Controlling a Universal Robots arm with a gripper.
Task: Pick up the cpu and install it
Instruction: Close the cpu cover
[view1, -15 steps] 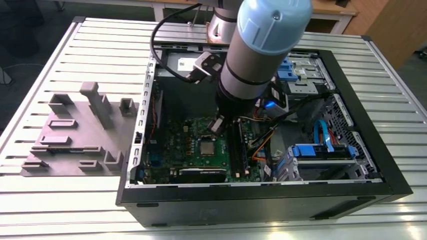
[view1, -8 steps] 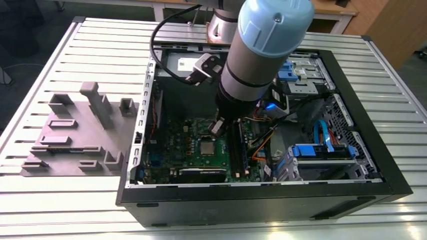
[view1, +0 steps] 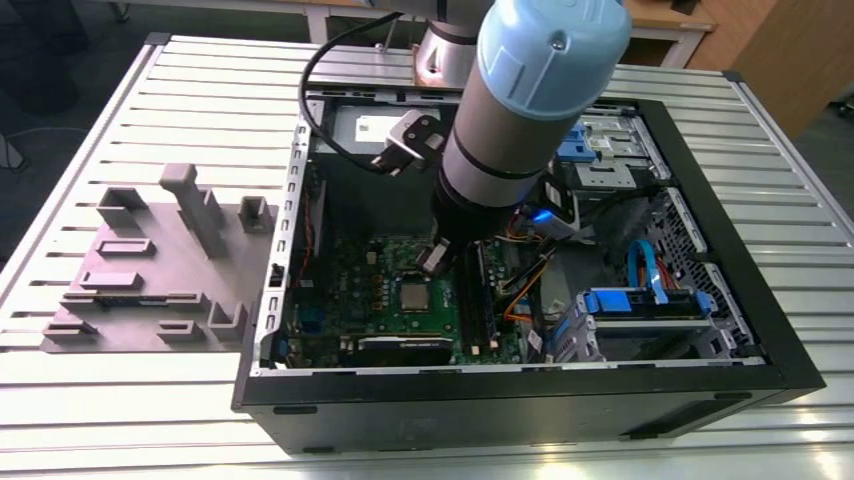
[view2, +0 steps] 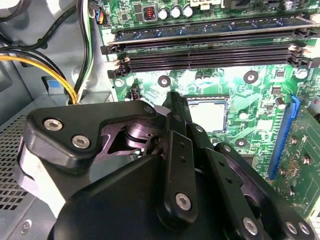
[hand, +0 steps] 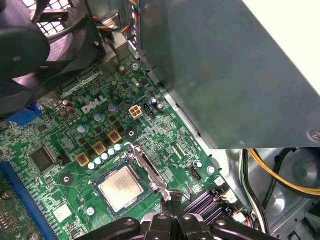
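Note:
The cpu (view1: 416, 295), a small silver square, lies flat in the socket on the green motherboard (view1: 350, 290) inside the open computer case. In both wrist views it shows beside the gripper: the cpu (hand: 121, 186) sits within its dark socket frame, and in the second the cpu (view2: 210, 114) is partly covered by a black finger. My gripper (view1: 438, 258) hangs just above the board next to the socket. Its fingers (view2: 173, 107) meet at a single tip, shut with nothing between them. That tip (hand: 170, 217) sits by the end of the silver socket lever (hand: 147, 170); whether they touch cannot be told.
A big grey box (hand: 225, 75) stands close beside the socket. Black memory slots (view2: 210, 50) run past it, and a black fan (hand: 30, 45) and yellow cables (view2: 30, 60) are nearby. The case walls (view1: 534, 385) enclose the gripper. A grey fixture block (view1: 147, 270) rests on the slatted table.

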